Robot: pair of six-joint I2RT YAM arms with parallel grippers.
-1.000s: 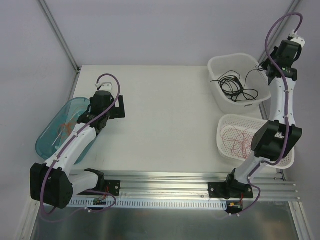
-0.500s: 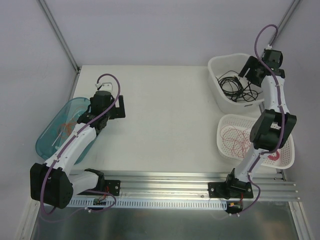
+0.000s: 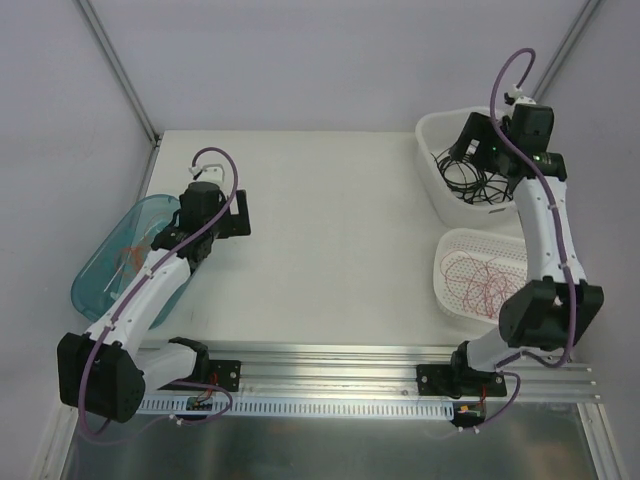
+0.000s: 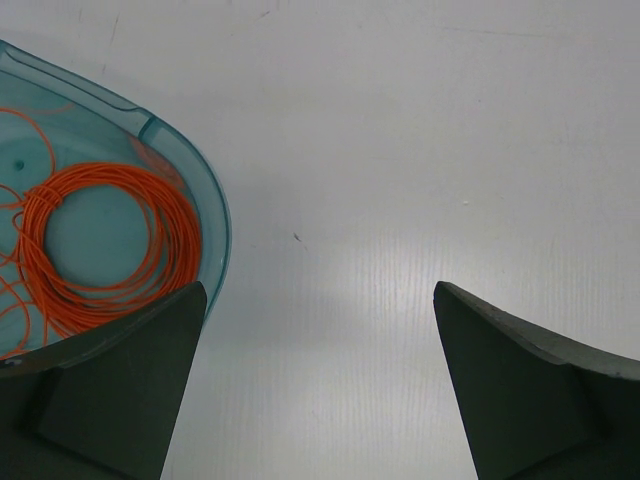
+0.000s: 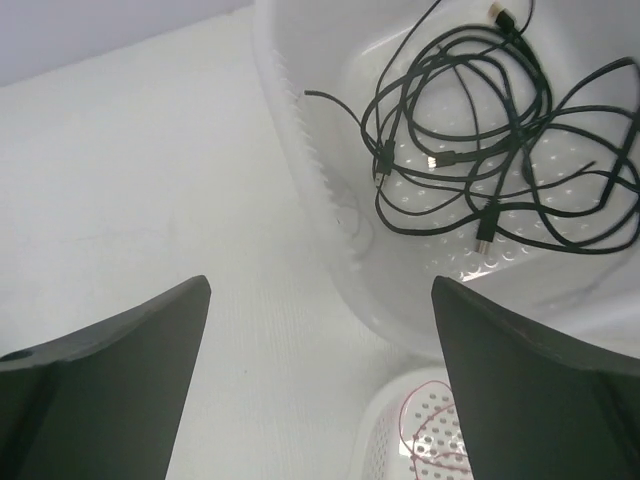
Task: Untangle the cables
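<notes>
Loose black cables (image 3: 470,178) lie looped in the white tub (image 3: 440,125) at the back right; the right wrist view shows the same cables (image 5: 480,150) inside the tub (image 5: 330,200). My right gripper (image 3: 468,142) hangs above the tub's left part, open and empty (image 5: 320,285). Thin red cable (image 3: 485,280) lies spread in the white perforated basket (image 3: 450,242). My left gripper (image 3: 232,215) hovers open over bare table (image 4: 320,290), just right of the teal bin (image 4: 215,220), touching nothing.
The teal bin (image 3: 100,270) at the left edge holds a neatly wound orange coil (image 4: 100,240) and a few loose orange strands. The basket's corner (image 5: 400,420) shows below the tub. A metal rail (image 3: 330,360) runs along the near edge.
My right gripper has opened and swung left from the tub's right rim to above its left part. The left arm has stayed still.
</notes>
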